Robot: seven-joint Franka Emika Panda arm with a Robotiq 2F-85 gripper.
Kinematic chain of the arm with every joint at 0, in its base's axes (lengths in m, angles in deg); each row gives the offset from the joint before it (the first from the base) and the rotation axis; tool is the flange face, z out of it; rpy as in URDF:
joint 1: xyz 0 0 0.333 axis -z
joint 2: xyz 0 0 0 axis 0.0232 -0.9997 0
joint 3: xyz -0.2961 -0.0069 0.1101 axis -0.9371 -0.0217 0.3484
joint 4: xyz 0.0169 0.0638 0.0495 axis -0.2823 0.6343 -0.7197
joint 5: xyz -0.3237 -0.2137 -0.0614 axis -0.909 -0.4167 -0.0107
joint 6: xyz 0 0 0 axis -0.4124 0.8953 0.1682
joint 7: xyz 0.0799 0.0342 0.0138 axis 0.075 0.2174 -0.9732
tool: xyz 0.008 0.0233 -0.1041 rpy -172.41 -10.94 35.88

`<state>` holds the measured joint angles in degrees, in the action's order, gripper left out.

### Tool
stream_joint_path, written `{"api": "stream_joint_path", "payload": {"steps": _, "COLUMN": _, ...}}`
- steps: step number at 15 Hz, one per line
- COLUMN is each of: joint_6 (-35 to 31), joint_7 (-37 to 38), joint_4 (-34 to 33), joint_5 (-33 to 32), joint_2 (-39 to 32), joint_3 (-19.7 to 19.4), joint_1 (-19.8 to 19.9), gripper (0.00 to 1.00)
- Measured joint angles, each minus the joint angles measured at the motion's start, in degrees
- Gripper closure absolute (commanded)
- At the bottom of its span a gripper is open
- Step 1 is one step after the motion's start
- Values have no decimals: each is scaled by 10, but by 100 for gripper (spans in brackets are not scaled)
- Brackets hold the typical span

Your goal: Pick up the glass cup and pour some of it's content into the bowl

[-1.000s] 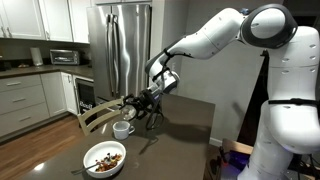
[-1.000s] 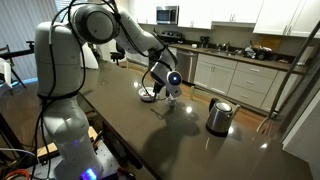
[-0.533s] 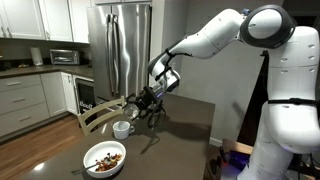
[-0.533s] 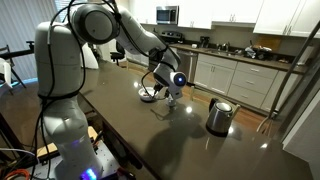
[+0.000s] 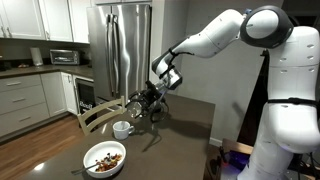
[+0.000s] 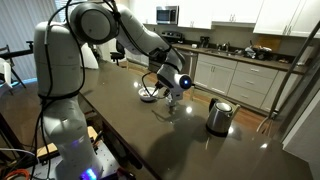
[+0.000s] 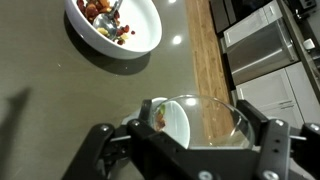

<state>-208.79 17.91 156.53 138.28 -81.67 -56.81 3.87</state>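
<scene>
My gripper [image 7: 188, 142] is shut on the glass cup [image 7: 205, 120], a clear tumbler held between the two black fingers above the table. A little brownish content [image 7: 159, 117] shows in the white mug, seen through the glass. The bowl [image 7: 140, 40], wide and white with dark and reddish bits, lies at the wrist view's upper left, apart from the glass. In both exterior views the gripper [image 5: 150, 100] [image 6: 170, 90] hangs above the dark table. The bowl [image 5: 105, 158] sits near the table's near end, well below and to the side of the gripper. The glass itself is hard to make out there.
A white handled mug [image 5: 122, 129] stands on the table just under the gripper and shows through the glass in the wrist view. A steel kettle [image 6: 219, 115] stands further along the table. A wooden chair back [image 5: 95, 113] is at the table's edge. Kitchen counters surround the table.
The gripper with the glass has risen slightly and shifted a little above the mug. Nothing else has moved.
</scene>
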Motion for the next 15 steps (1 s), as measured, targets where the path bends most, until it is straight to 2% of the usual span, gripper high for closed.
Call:
{"api": "stream_joint_path", "payload": {"steps": 3, "joint_6": 34, "joint_7": 21, "joint_4": 0, "joint_5": 0, "joint_2": 0, "joint_3": -9, "joint_1": 12, "gripper": 41}}
{"api": "stream_joint_path", "payload": {"steps": 4, "joint_6": 48, "joint_7": 23, "joint_4": 0, "joint_5": 0, "joint_2": 0, "joint_3": -12, "joint_1": 18, "gripper": 16}}
{"api": "stream_joint_path", "payload": {"steps": 7, "joint_6": 55, "joint_7": 20, "joint_4": 0, "joint_5": 0, "joint_2": 1, "joint_3": -17, "joint_1": 26, "gripper": 16}}
{"api": "stream_joint_path", "payload": {"steps": 8, "joint_6": 55, "joint_7": 20, "joint_4": 0, "joint_5": 0, "joint_2": 1, "joint_3": -17, "joint_1": 26, "gripper": 41}}
{"api": "stream_joint_path", "payload": {"steps": 11, "joint_6": 59, "joint_7": 27, "joint_4": 0, "joint_5": 0, "joint_2": -2, "joint_3": -17, "joint_1": 26, "gripper": 41}}
{"api": "stream_joint_path", "payload": {"steps": 15, "joint_6": 117, "joint_7": 84, "joint_4": 0, "joint_5": 0, "joint_2": -18, "joint_3": -24, "joint_1": 35, "gripper": 41}}
